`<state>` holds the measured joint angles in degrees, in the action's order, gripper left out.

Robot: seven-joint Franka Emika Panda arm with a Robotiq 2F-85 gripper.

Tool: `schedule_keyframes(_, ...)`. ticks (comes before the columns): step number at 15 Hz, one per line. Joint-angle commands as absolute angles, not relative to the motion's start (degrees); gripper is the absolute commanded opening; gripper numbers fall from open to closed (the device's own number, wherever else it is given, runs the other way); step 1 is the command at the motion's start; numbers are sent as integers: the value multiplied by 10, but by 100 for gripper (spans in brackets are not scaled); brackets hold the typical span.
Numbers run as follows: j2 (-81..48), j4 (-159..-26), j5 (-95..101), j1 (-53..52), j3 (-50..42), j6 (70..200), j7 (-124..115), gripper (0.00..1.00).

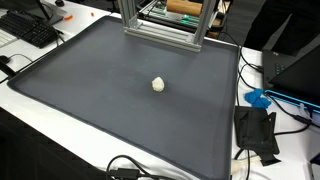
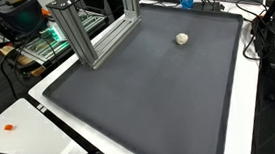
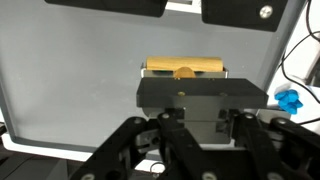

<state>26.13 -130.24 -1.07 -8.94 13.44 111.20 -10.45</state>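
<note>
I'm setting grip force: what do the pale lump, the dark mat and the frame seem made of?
The pale lump: cream, matte, irregular and rounded; perhaps foam or crumpled paper, too small to tell.
The dark mat: grey-black, matte, raised rim; likely rubber or soft plastic.
The frame: silvery grooved bars; apparently extruded aluminium.

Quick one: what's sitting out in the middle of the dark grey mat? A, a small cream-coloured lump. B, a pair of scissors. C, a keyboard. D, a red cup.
A: in an exterior view a small cream-coloured lump lies out on the grey mat, well apart from the metal frame at the mat's far edge.
</note>
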Motion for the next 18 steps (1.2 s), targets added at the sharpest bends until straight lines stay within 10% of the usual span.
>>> schedule_keyframes(1, 174, -1241, 1, -80, 140, 1136, -126, 22)
schedule_keyframes(18, -124, -1064, 71, -108, 91, 1231, -427, 22)
